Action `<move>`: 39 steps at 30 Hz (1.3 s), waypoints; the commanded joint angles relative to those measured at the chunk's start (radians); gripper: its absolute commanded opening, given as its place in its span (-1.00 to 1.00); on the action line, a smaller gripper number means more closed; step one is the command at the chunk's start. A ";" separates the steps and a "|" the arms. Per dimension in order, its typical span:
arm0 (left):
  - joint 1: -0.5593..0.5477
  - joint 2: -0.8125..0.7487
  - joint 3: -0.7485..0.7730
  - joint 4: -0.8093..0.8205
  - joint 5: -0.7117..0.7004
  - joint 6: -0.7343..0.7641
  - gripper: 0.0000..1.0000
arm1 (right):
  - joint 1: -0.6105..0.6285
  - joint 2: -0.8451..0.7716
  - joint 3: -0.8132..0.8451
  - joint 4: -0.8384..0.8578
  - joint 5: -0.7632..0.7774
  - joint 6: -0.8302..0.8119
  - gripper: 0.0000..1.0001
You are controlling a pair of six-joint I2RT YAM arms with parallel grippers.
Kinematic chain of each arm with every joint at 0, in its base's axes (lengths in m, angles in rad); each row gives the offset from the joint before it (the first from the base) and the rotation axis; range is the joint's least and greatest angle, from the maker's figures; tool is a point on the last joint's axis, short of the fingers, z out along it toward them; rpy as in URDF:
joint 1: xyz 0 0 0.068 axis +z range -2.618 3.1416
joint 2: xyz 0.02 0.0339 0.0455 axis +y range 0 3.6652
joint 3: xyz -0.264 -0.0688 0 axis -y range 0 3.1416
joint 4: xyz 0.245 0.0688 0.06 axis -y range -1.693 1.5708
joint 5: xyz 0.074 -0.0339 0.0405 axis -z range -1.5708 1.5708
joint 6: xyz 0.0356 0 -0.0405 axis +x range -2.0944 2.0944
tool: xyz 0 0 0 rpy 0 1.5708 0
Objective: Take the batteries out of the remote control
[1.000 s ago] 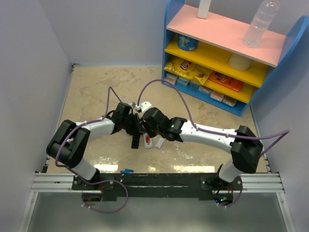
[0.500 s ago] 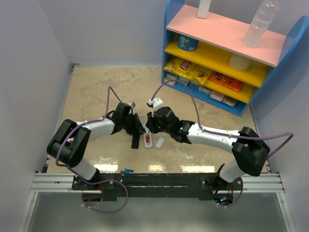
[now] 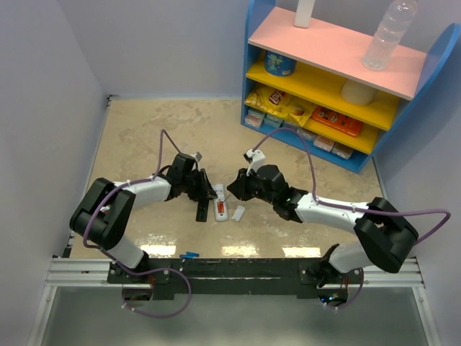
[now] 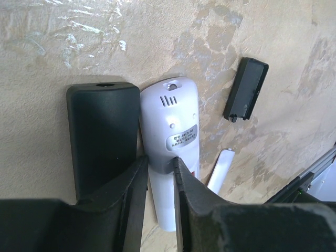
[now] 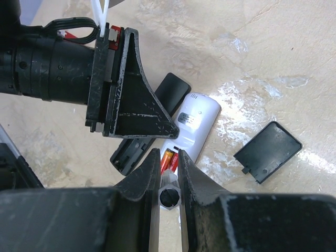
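Now, 2 Arms Converge On Opened White Remote

Back-up on the surface (image 3: 144,137), the white remote (image 4: 176,121) lies just beside the black remote (image 4: 100,136), w/ the black cover (image 4: 245,88) and white cover (image 4: 220,170) lying loose nearby. At least 1 orange-red battery (image 5: 167,156) sits in the white remote's open bay, directly under the R tool (image 3: 234,192). The L tool (image 4: 159,168) sits over the same remote's upper half, jaws nearly together w/ a slim gap; can't tell if they pinch anything. The R tool's jaws also stand close. A small round end shows btwn them, the end of a thin rod. Likely step: prying the cell from the bay. It's best done w/ the L tool bracing the remote's body so it can't slide. Meanwhile the tip of the R tool's thin rod hooks the cell's end and levers it up, not sideways, so it won't roll off.
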 commanded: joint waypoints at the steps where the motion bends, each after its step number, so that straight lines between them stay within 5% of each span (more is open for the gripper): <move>1: -0.010 0.044 -0.044 -0.056 -0.029 0.016 -0.42 | -0.019 0.016 -0.087 -0.116 -0.051 0.004 -1.00; 39: -0.010 0.029 -0.085 -0.029 -0.018 0.007 -0.43 | -0.273 0.175 -0.250 0.337 -0.500 0.127 -1.00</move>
